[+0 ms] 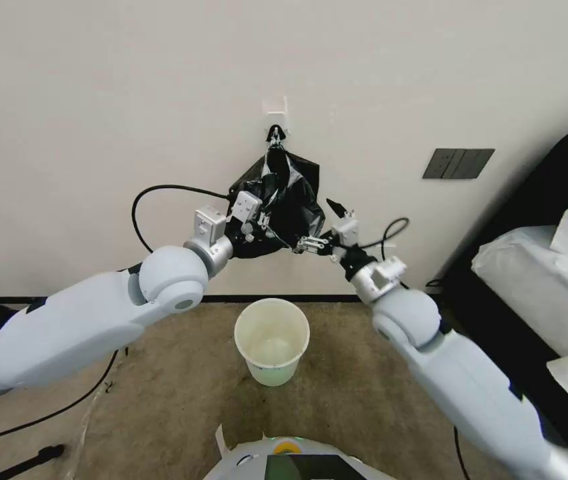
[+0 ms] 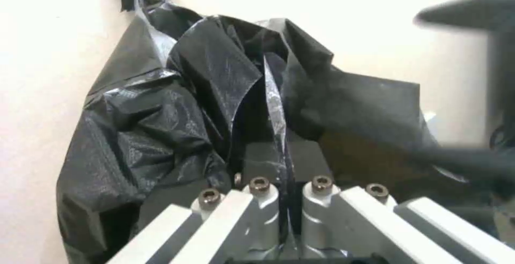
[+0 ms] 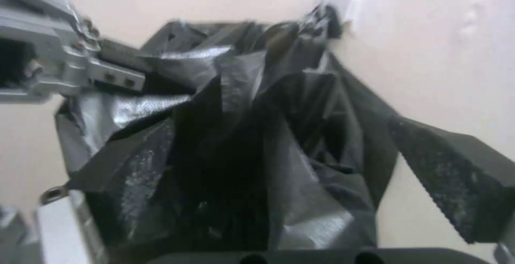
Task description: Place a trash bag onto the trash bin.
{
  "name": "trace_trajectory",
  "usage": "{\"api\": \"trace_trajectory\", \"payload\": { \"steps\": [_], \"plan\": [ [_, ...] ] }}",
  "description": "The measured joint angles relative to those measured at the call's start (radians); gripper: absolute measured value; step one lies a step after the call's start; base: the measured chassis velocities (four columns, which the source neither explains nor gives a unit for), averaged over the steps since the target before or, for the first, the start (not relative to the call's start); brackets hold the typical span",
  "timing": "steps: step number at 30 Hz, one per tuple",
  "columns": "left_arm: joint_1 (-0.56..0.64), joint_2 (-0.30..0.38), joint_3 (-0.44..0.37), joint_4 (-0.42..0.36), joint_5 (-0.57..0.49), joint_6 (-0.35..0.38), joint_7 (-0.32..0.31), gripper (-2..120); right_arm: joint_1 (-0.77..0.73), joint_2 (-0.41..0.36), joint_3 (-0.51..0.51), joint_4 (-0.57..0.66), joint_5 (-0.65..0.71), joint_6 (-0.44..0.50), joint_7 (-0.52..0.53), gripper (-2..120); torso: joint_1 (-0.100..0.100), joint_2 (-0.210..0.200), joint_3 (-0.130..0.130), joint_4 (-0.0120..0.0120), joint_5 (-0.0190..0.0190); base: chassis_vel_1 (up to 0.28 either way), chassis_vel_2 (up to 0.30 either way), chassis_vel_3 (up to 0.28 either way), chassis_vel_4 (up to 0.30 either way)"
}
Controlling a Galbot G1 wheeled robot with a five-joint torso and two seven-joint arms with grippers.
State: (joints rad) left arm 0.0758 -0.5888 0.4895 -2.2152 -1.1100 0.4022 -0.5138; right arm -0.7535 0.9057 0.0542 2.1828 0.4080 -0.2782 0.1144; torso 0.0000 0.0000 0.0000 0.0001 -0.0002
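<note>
The trash bag (image 1: 297,200) is crumpled glossy black plastic, hanging on the wall from a clip (image 1: 275,133) on a white hook. My left gripper (image 1: 257,223) is at the bag's lower left side, shut on a fold of it; the left wrist view shows the left gripper (image 2: 281,151) pinching that fold. At the bag's lower right side my right gripper (image 1: 315,225) stands open. In the right wrist view the right gripper (image 3: 225,161) has its fingers spread on either side of the trash bag (image 3: 241,135). The cream-white trash bin (image 1: 272,350) stands upright on the carpet below, between my arms.
A bed with white bedding (image 1: 544,280) and a black frame is at the right. A dark switch plate (image 1: 457,163) is on the wall. Cables (image 1: 157,193) loop from both wrists, and another cable lies on the floor at the left. My base (image 1: 291,460) is just in front of the bin.
</note>
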Motion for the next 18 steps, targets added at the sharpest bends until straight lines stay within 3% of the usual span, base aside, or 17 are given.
{"api": "trace_trajectory", "payload": {
  "steps": [2, 6, 18],
  "plan": [
    [0.001, -0.002, -0.001, 0.0, 0.0, 0.0, 0.0, 0, 0.021, -0.006, -0.024, -0.011, 0.009, -0.017, 0.007, 100, 0.0, 0.0, 0.0, 0.0001, 0.0001, 0.0, 0.0, 0.0, 0.0],
    [0.001, -0.007, -0.007, -0.001, 0.0, 0.002, 0.0, 0, 0.063, -0.015, -0.081, -0.035, 0.006, -0.067, 0.034, 88, 0.0, 0.0, 0.0, -0.0002, 0.0002, 0.0, 0.0, 0.0, 0.0],
    [0.001, -0.01, -0.018, -0.01, -0.004, 0.004, 0.002, 0, 0.109, -0.026, -0.11, -0.107, -0.206, -0.053, 0.063, 40, 0.0, 0.0, 0.0, -0.0001, 0.0002, 0.0, 0.0, 0.0, 0.0]
  ]
}}
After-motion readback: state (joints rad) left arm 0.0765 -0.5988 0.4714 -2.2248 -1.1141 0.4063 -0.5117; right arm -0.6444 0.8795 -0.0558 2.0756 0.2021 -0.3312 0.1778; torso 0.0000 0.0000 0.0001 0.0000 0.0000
